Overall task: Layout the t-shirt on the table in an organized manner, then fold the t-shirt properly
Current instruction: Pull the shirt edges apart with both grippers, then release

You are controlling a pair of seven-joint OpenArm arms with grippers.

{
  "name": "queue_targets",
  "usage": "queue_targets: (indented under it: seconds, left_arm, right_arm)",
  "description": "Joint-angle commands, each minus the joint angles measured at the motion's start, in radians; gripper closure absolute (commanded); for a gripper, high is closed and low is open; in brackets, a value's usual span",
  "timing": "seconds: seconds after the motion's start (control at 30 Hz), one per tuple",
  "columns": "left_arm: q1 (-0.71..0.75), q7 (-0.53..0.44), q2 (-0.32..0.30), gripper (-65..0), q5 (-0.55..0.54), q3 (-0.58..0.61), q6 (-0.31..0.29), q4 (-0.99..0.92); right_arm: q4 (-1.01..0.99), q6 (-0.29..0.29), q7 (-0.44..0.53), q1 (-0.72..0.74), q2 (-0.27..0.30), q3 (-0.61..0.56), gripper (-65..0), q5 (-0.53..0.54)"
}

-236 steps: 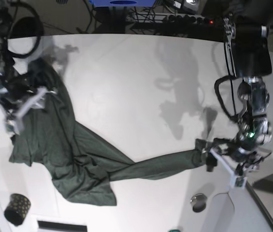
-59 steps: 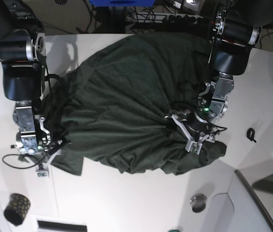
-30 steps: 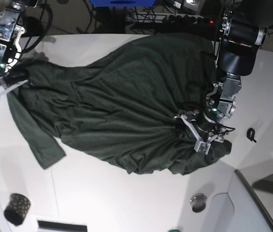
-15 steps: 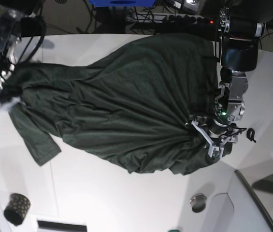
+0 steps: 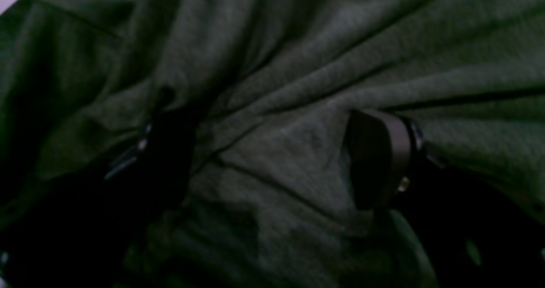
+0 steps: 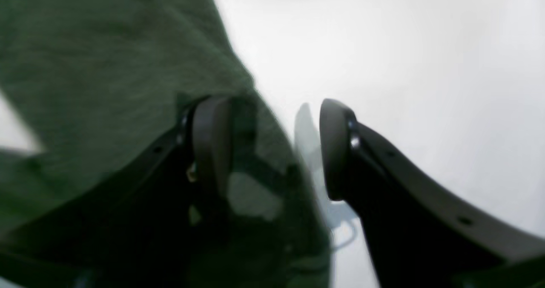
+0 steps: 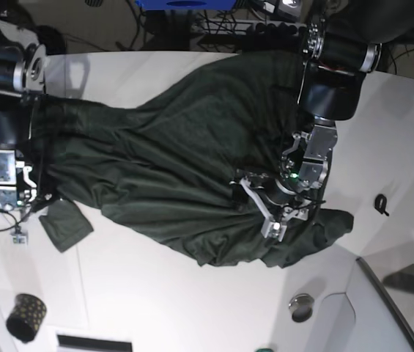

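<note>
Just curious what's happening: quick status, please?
Left pincer wide open over bunched t-shirt. Right pincer open at shirt edge. Table also holds a cup and small metal lid.

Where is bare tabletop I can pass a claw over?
Free: white table below the dark green t-shirt, between the black gold-dotted cup and small round metal lid; also the top-left strip. Crowded: the middle, under bunched cloth.

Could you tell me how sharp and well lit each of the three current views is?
Left wrist: very dim, soft; the t-shirt fills it, left gripper barely readable. Right wrist: motion-blurred, right gripper over bright, washed-out table. Base: sharpest, evenly lit, arm shadows on the tabletop.
</note>
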Motion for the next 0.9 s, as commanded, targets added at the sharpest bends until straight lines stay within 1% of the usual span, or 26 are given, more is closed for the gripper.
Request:
queue_targets:
  seconds: [0.0, 0.07, 0.13, 0.2, 0.23, 0.27, 0.37, 0.43, 0.53, 0.63, 0.67, 0.7, 0.73, 0.8, 0.87]
  left_arm:
    - [-0.002, 0.02, -0.036, -54.8, 0.018, -0.002, 0.014, -0.01]
    - [-0.005, 0.015, -0.054, -54.8, 0.018, -0.002, 0.014, -0.026]
    - [-0.004, 0.015, -0.074, -54.8, 0.018, -0.004, 0.014, -0.027]
    - [-0.002, 0.015, -0.085, -54.8, 0.018, -0.004, 0.014, -0.027]
    - [-0.002, 0.015, -0.087, -54.8, 0.018, -0.004, 0.014, -0.027]
    - [-0.002, 0.015, -0.097, -54.8, 0.018, -0.005, 0.014, -0.027]
    - [-0.009, 0.015, -0.105, -54.8, 0.011, -0.005, 0.014, -0.026]
    - [-0.01, 0.015, -0.105, -54.8, 0.01, -0.007, 0.014, -0.024]
    - [-0.027, 0.015, -0.101, -54.8, 0.008, -0.007, 0.014, -0.024]
    - [-0.035, 0.017, -0.087, -54.8, 0.007, -0.007, 0.014, -0.023]
    - [-0.038, 0.018, -0.081, -54.8, 0.007, -0.007, 0.014, -0.021]
    - [-0.038, 0.02, -0.074, -54.8, 0.007, -0.007, 0.011, -0.009]
    - [-0.028, 0.021, -0.073, -54.8, 0.007, -0.007, 0.011, 0.019]
    - [-0.01, 0.026, -0.071, -54.8, 0.005, -0.007, 0.01, 0.086]
    - [0.036, 0.056, -0.074, -54.8, 0.005, -0.013, 0.01, 0.189]
  right_arm:
    - [-0.017, -0.013, 0.028, 0.042, 0.031, 0.004, -21.6, -0.009]
    - [-0.071, -0.013, 0.036, 0.059, 0.052, 0.006, -9.5, -0.007]
    - [-0.097, -0.013, 0.036, 0.06, 0.065, 0.017, 0.0, -0.004]
    - [-0.102, -0.014, 0.033, 0.059, 0.066, 0.083, -0.8, 0.001]
    - [-0.102, -0.028, 0.031, 0.056, 0.066, 0.126, -1.1, -0.006]
    - [-0.102, -0.048, 0.031, 0.048, 0.066, 0.165, -0.9, -0.022]
    - [-0.102, -0.142, 0.03, 0.044, 0.071, 0.258, -0.8, -0.088]
    - [-0.097, -0.175, 0.0, 0.034, 0.08, 0.31, -0.8, -0.137]
    - [-0.003, -0.183, -0.053, -0.001, 0.074, 0.383, -1.2, -0.164]
    - [0.239, -0.177, -0.127, -0.085, 0.017, 0.399, -1.7, -0.159]
    - [0.342, -0.154, -0.145, -0.127, -0.011, 0.399, -1.8, -0.156]
    - [0.471, -0.086, -0.159, -0.177, -0.043, 0.396, -2.4, -0.154]
    - [0.6, 0.024, -0.171, -0.228, -0.087, 0.377, -4.5, -0.153]
    - [0.781, 0.227, -0.208, -0.295, -0.163, 0.356, -9.9, -0.133]
    - [0.886, 0.402, -0.309, -0.326, -0.221, 0.347, -19.7, -0.101]
